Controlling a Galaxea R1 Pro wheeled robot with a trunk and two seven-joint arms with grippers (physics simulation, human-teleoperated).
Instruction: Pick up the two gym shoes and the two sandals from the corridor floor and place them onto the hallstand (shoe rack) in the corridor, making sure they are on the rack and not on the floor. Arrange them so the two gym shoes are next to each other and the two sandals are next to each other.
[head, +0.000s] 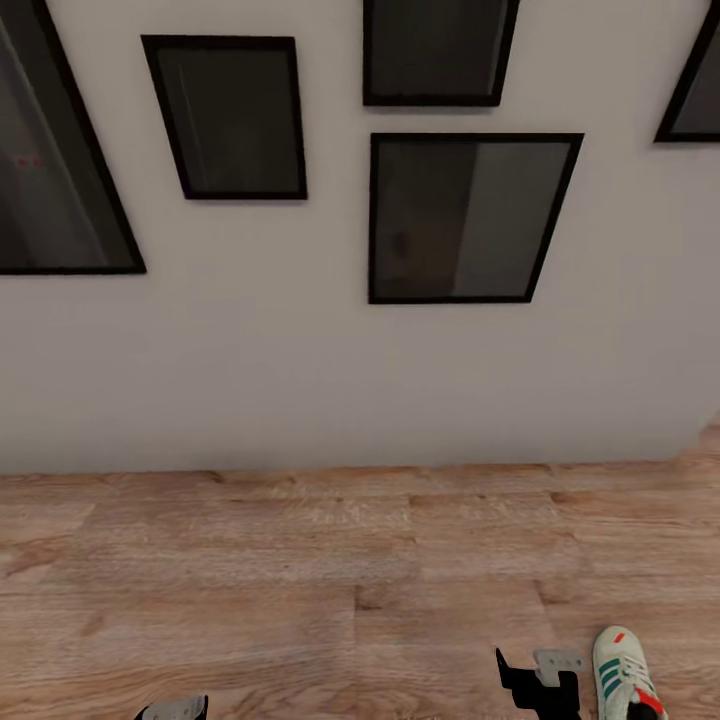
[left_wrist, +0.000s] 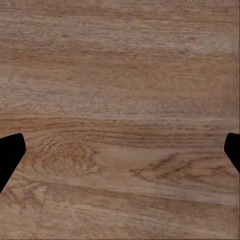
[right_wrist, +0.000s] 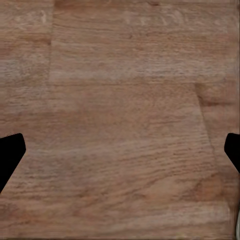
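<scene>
Cream-white green-striped gym shoe (head: 622, 672) on wood-plank corridor floor (head: 300, 560); nothing racked, apparently. Left gripper (left_wrist: 120, 155), right gripper (right_wrist: 120, 155): fingers wide, empty.

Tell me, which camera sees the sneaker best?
The head view: the gym shoe sits on the wood floor at the bottom right, green stripes clear. The right wrist view catches maybe a pale sliver; the left wrist view shows floor planks.

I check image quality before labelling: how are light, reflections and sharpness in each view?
Head view: even, soft light; the black-framed dark glass pictures show faint reflections; the cream-white sneaker with green stripes is cut by the edge. Left wrist view: the light brown wood-plank floor has slightly soft grain and no hard shadow. Right wrist view: the same flat light.
</scene>
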